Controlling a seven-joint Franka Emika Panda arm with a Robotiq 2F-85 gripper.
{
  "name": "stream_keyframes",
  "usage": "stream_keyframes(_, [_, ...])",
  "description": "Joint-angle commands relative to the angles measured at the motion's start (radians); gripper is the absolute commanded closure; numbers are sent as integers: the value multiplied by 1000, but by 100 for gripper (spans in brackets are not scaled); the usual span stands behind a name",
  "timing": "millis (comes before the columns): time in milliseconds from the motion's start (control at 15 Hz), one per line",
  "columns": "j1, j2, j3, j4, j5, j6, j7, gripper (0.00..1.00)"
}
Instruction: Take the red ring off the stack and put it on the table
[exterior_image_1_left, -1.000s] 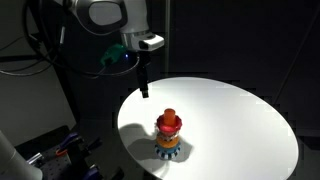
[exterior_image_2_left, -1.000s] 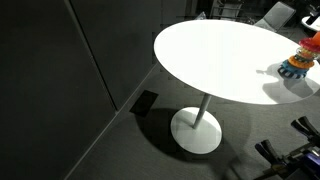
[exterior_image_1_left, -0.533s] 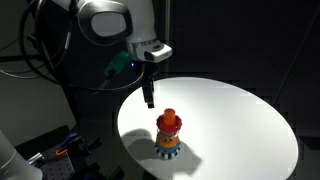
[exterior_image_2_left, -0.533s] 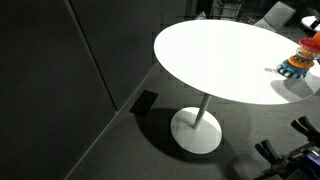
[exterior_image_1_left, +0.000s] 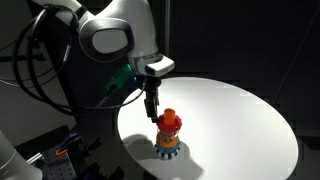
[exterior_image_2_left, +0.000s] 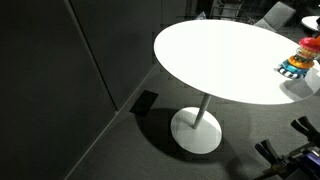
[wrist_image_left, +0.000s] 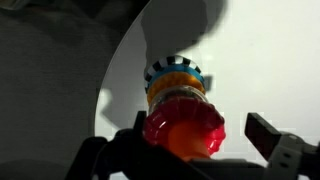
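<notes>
The stack (exterior_image_1_left: 168, 137) stands near the front edge of the white round table (exterior_image_1_left: 235, 120). It has a blue-grey scalloped base, an orange ring, the red ring (exterior_image_1_left: 169, 125) and a yellow-orange knob (exterior_image_1_left: 168, 113) on top. My gripper (exterior_image_1_left: 152, 106) hangs just beside and above the knob. In the wrist view the red ring (wrist_image_left: 170, 118) fills the space between my open fingers (wrist_image_left: 185, 140), with the base (wrist_image_left: 172, 72) beyond it. The fingers are apart on either side of the ring. The stack also shows at the table's edge in an exterior view (exterior_image_2_left: 298, 60).
The table (exterior_image_2_left: 225, 55) stands on a single pedestal foot (exterior_image_2_left: 197, 130) over a dark floor. Cables and dark equipment (exterior_image_1_left: 50, 150) lie beside the table below the arm. The background is dark wall panels.
My gripper has moved down and across from the table's far rim until it is right at the top of the stack. The stack has not moved.
</notes>
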Motion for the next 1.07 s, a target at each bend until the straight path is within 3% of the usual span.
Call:
stream_keyframes(0, [-23,7,17,-19,-106,53,101,0])
stream_keyframes(1000, [-14,71,9,-60,-294,213,279,0])
